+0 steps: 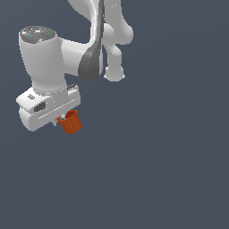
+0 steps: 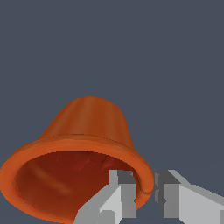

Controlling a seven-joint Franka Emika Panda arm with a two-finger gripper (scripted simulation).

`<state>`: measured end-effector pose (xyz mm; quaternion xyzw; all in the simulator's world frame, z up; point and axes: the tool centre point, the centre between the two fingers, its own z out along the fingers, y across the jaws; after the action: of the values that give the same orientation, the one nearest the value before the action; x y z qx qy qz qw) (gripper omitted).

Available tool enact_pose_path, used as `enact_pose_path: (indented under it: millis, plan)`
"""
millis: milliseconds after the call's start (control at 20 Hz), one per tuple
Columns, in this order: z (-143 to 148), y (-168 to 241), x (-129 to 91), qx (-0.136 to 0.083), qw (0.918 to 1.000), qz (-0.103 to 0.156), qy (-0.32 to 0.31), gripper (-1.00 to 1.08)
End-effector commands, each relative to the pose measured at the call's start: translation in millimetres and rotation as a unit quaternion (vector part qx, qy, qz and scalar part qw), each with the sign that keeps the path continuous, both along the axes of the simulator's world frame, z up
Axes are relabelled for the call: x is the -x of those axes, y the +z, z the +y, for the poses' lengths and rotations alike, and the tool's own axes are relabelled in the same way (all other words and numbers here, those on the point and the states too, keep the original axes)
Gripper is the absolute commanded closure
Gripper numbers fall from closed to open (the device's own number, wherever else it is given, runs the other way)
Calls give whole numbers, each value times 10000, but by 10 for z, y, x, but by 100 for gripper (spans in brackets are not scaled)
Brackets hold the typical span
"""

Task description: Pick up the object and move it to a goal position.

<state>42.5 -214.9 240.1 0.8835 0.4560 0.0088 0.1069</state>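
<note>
Pinched between the tool's (image 2: pixel 148 194) fingers is the rim of the orange-red cup (image 1: pixel 70 122), held tilted beneath the white arm at the exterior view's left. Since only the rim wall is gripped, the carry is best made slowly, without jerks. A plain dark grey worktop (image 1: pixel 170 170) is seen all around; no goal mark is shown.

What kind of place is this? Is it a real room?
Probably not a real room: it looks like a computer simulation. The background is flat, featureless grey-blue, and the white robot arm and orange cup look smoothly rendered. The tool pinches the cup's rim.
</note>
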Motion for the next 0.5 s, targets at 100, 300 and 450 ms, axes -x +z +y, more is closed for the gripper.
enact_pose_path:
  millis: [100,300,450]
  plan:
    - [-214,133,-58,-76,9995,-184,261,108]
    - [-356,213,-102,-137,9985,-299,435,108]
    - [-438,259,-131,-175,9977,-364,536,108]
